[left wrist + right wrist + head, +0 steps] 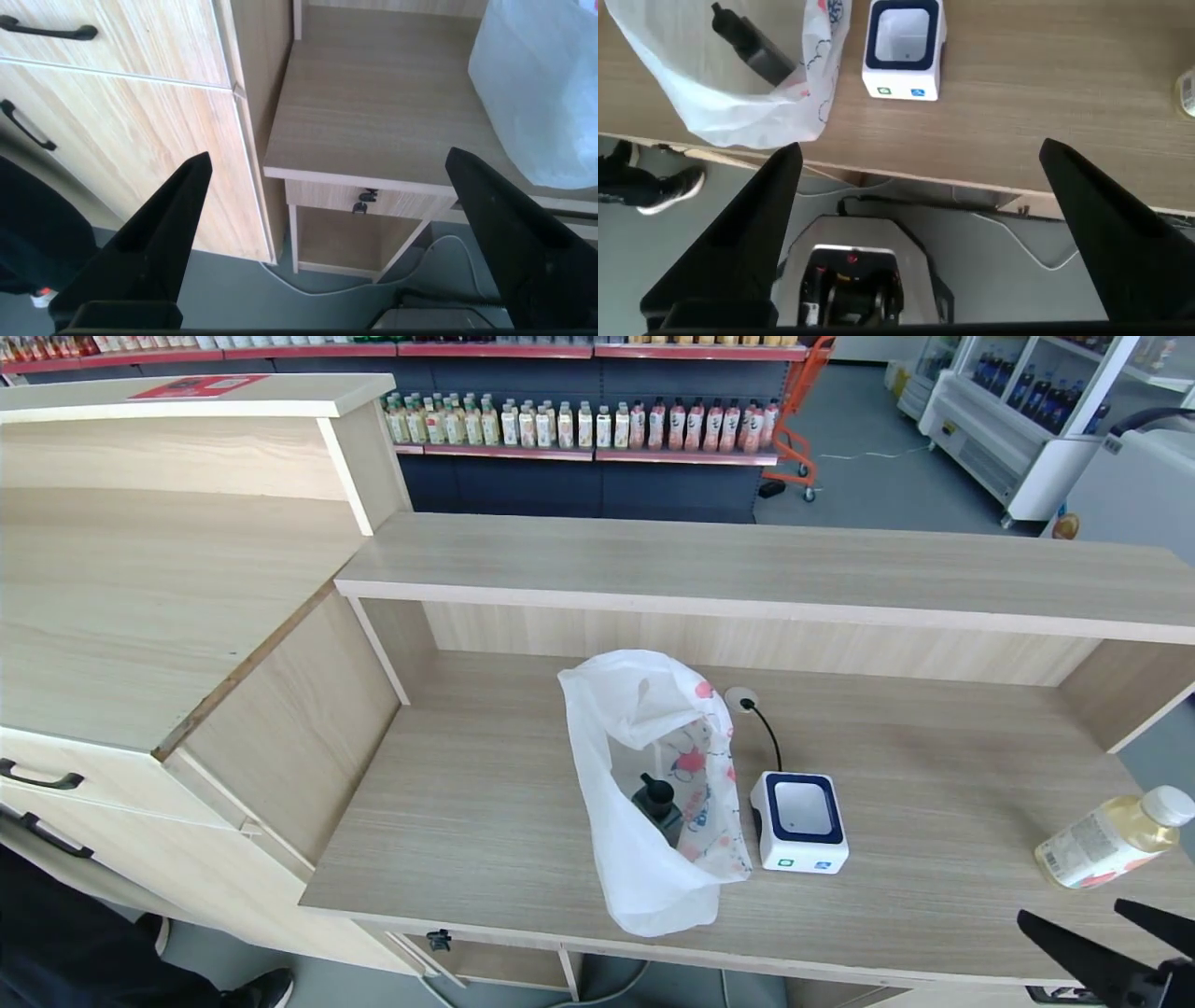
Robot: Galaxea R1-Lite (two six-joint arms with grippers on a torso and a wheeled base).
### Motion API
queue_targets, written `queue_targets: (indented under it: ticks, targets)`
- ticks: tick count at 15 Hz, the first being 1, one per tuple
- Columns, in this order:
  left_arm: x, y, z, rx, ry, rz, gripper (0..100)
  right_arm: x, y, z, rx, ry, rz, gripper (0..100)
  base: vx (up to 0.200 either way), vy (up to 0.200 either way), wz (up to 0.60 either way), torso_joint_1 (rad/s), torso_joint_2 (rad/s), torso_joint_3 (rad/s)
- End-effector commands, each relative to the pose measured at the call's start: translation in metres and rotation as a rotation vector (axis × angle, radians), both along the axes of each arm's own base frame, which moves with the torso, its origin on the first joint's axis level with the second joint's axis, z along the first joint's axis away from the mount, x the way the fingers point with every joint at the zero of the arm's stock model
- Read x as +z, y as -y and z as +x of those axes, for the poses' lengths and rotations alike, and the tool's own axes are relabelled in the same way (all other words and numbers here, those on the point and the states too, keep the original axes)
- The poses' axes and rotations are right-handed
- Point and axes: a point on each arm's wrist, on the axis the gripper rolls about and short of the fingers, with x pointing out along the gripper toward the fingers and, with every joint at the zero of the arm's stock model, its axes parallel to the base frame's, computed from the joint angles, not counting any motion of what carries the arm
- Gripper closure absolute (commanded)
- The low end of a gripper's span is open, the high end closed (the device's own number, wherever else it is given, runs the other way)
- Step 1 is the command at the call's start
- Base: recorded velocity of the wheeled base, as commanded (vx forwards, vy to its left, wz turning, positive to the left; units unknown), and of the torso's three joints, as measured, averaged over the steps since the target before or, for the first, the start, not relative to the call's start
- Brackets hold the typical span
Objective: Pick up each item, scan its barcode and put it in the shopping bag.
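A white shopping bag stands open in the middle of the wooden counter, with a dark pump bottle inside it. Just right of the bag sits the white and blue barcode scanner. A bottle of pale yellow drink stands upright near the counter's right end. My right gripper is open, hovering off the counter's front edge below that bottle; in its wrist view the gripper overlooks the bag, the pump bottle and the scanner. My left gripper is open and holds nothing, low off the counter's front left corner, with the bag beyond it.
A raised ledge runs along the back of the counter. A taller cabinet with dark drawer handles walls off the left side. The scanner's black cable runs to a port behind the bag. Store shelves of bottles stand beyond.
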Motion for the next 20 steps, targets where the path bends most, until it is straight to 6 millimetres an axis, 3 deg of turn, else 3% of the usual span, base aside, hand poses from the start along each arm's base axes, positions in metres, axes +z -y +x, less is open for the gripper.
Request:
queue_targets:
  ticks: [1,3,12,20]
  targets:
    - [0.0,0.0,0.0,0.002,0.0,0.0,0,-0.0538,0.0116,-0.0788,-0.187,0.182,-0.089,0,0.0,0.0,0.0,0.0,0.0,0.0]
    - [0.0,0.0,0.0,0.001,0.0,0.0,0,-0.0574,0.0111,-0.0886,-0.216,0.277,-0.099,0,0.0,0.0,0.0,0.0,0.0,0.0]
    - [0.0,0.0,0.0,0.001,0.0,-0.002,0,-0.0608,0.0125,-0.0884,-0.283,0.232,-0.057,0,0.0,0.0,0.0,0.0,0.0,0.0]
    - [0.0,0.0,0.0,0.002,0.0,0.003,0,-0.0608,0.0125,-0.0884,-0.283,0.232,-0.057,0,0.0,-0.2,0.0,0.005,0.0,0.004]
